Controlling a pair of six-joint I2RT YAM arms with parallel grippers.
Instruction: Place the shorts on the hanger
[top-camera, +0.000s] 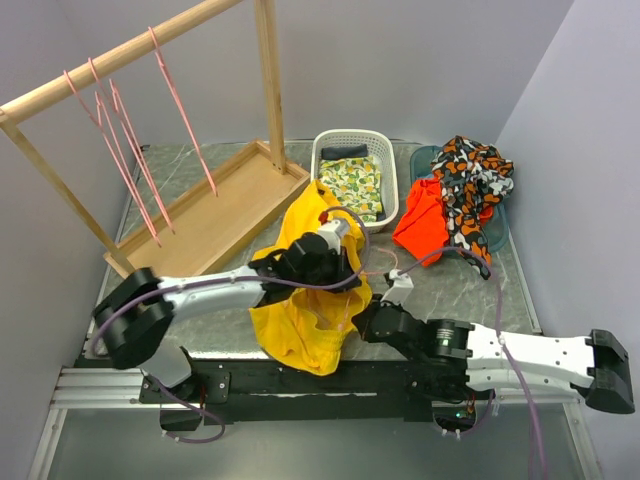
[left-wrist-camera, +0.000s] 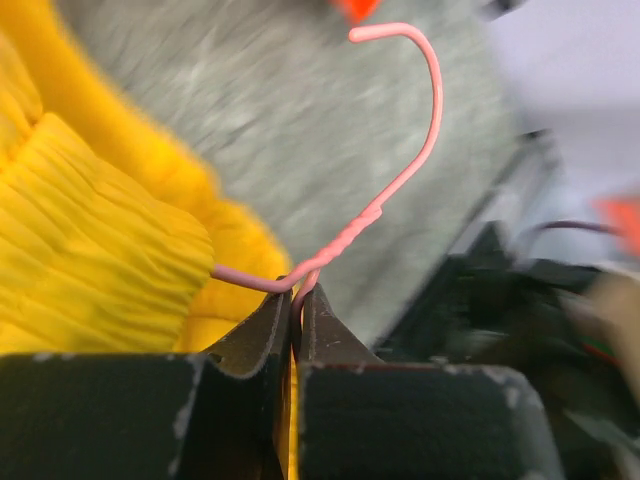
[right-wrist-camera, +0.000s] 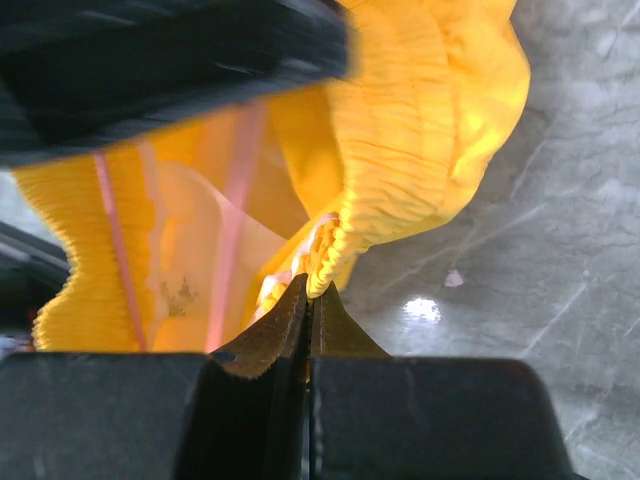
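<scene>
The yellow shorts (top-camera: 305, 300) lie bunched at the table's near middle, partly lifted between the two arms. My left gripper (left-wrist-camera: 297, 292) is shut on the twisted neck of a pink wire hanger (left-wrist-camera: 405, 170). Its hook curves up over the grey table, and one wire runs off left into the yellow fabric. From above, the left gripper (top-camera: 352, 262) sits over the shorts. My right gripper (right-wrist-camera: 318, 290) is shut on the gathered waistband of the shorts (right-wrist-camera: 400, 150). Pink wire shows through the thin cloth there. The right gripper (top-camera: 362, 318) is at the shorts' right edge.
A wooden rack (top-camera: 120, 50) with several pink hangers (top-camera: 130, 170) stands at the back left on a wooden tray (top-camera: 215, 215). A white basket (top-camera: 330, 140) holds a lemon-print cloth. An orange-red cloth (top-camera: 420, 225) and a patterned cloth (top-camera: 470, 175) lie at the back right.
</scene>
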